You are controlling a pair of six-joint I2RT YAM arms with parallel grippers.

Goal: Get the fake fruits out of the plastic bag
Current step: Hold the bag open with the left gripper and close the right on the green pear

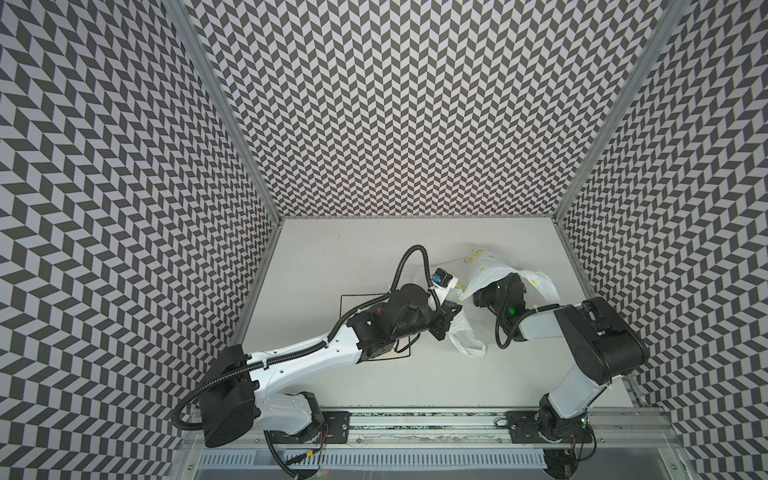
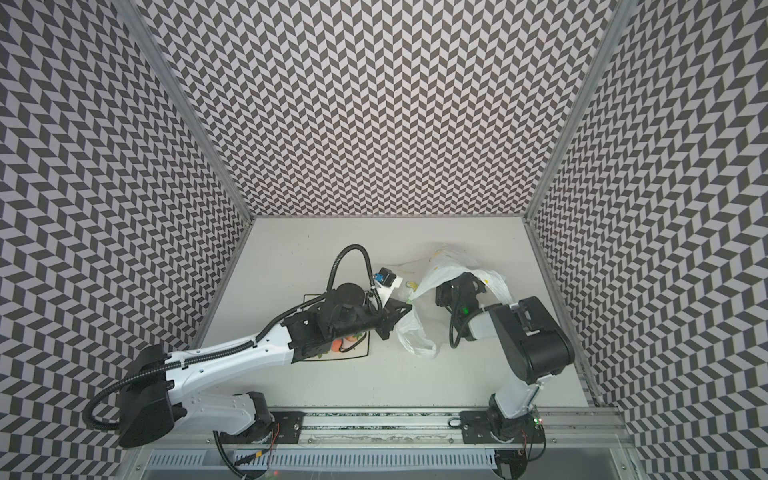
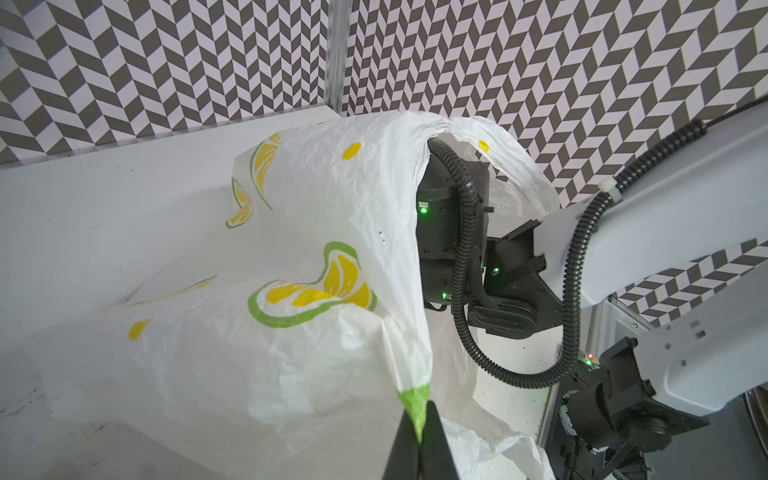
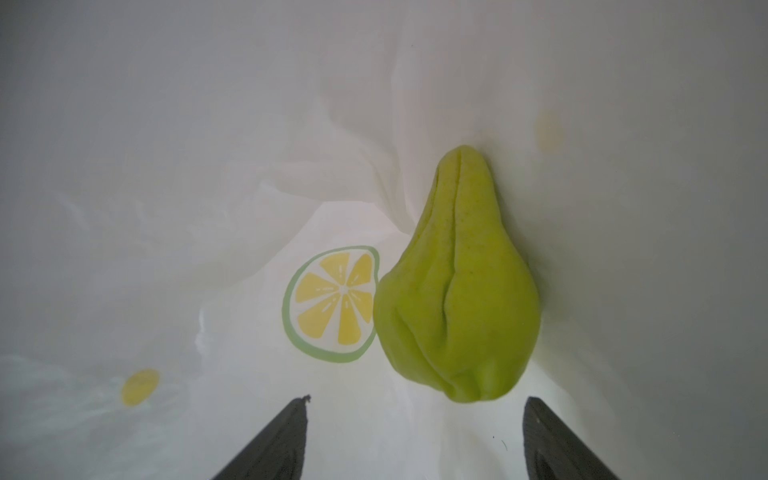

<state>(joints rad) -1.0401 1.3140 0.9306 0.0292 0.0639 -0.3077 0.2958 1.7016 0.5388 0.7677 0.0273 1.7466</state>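
Table, left gripper pinching bag, right gripper spread, pear seemingly untouched

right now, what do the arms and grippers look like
Left arm and right arm: white shells, black joints, black ribbed cables, small green lights on the right wrist. Left gripper and right gripper: slim black wedge fingers.
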